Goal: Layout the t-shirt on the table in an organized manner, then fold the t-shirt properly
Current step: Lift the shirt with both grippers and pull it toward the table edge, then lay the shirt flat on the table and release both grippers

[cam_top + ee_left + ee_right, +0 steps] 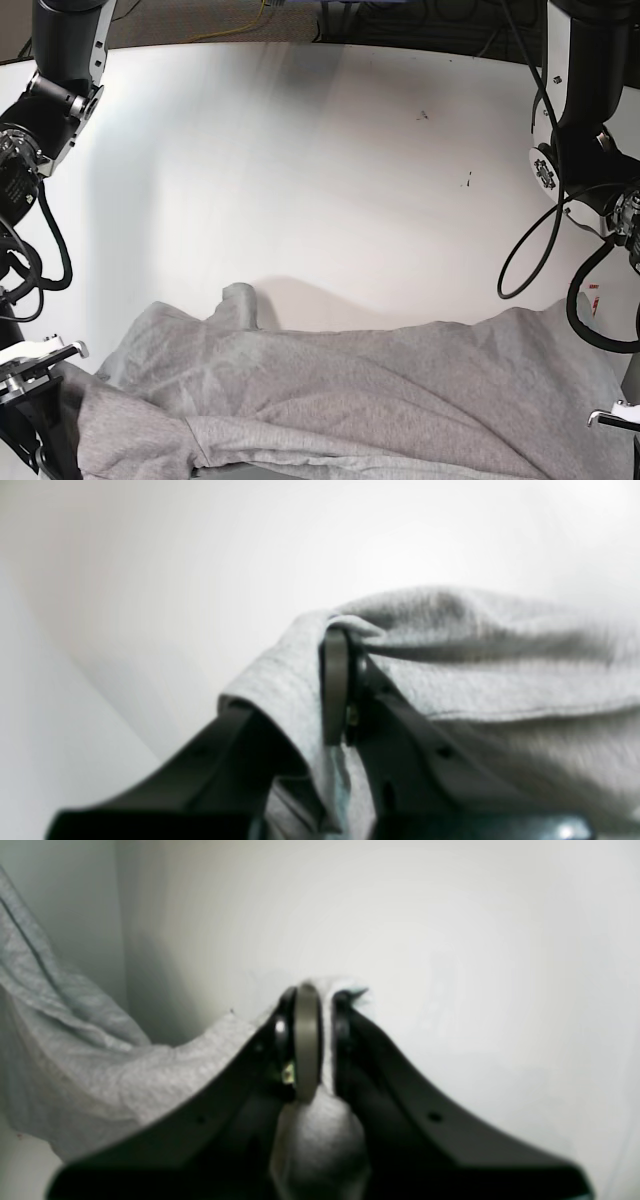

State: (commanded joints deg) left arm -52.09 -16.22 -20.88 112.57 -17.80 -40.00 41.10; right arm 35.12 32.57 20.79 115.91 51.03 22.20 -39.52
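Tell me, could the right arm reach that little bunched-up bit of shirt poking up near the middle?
Probably not as things stand: the right gripper is shut on the t-shirt at its edge, low on the base view's right. The raised fold has bare table around it, but the gripper would need to let go first.

Glossy white table [330, 170], seemingly under t-shirt [380, 390]
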